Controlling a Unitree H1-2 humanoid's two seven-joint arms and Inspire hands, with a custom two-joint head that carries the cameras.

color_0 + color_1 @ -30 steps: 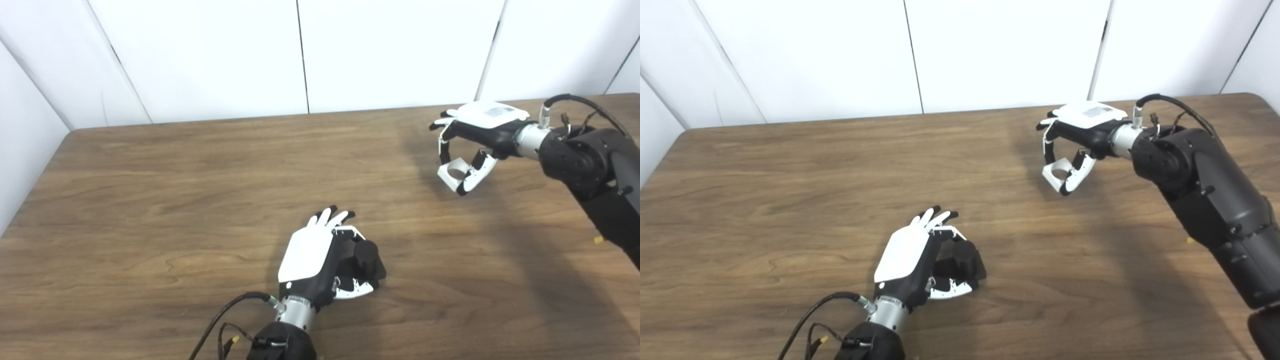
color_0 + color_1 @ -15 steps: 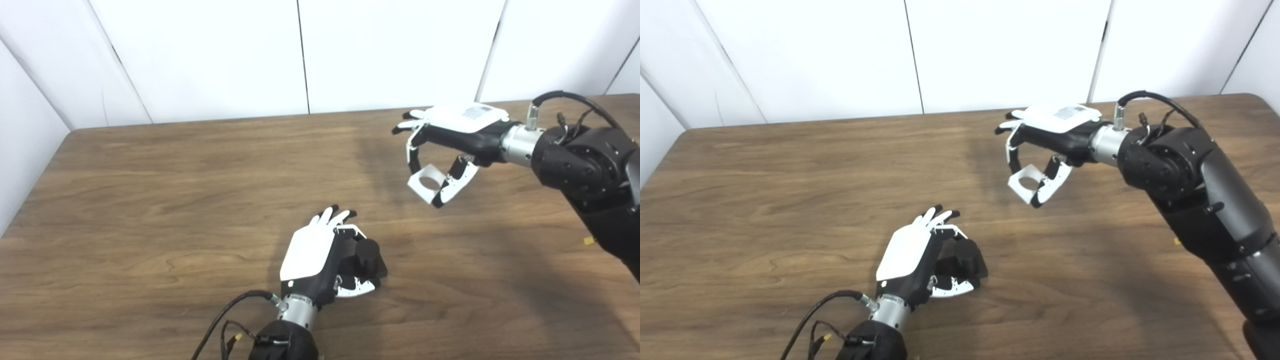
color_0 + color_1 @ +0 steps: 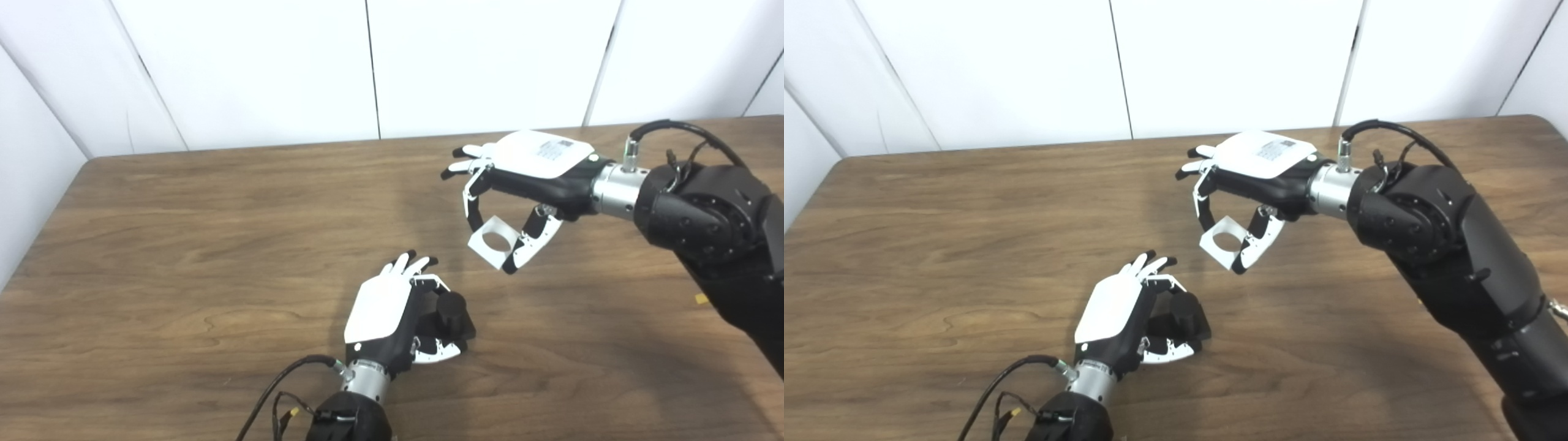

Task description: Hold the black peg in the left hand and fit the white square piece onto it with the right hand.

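The black peg (image 3: pixel 452 308), a short cylinder on a black base, stands on the wooden table (image 3: pixel 184 245) at front centre. My left hand (image 3: pixel 392 318) is closed around its base from the left, thumb in front. My right hand (image 3: pixel 520 177) hovers above the table to the upper right of the peg, shut on the white square piece (image 3: pixel 493 243), a flat square with a round hole, pinched between fingers and thumb. The piece also shows in the right eye view (image 3: pixel 1224 242), clearly apart from the peg (image 3: pixel 1185 313).
White wall panels (image 3: pixel 367 67) stand behind the table's far edge. A small yellow bit (image 3: pixel 700 299) sticks out from my right arm. My right forearm (image 3: pixel 1445 245) crosses the right side of the table.
My right hand has carried the white square piece leftward and nearer, toward the peg. My left hand and the peg have stayed in place.
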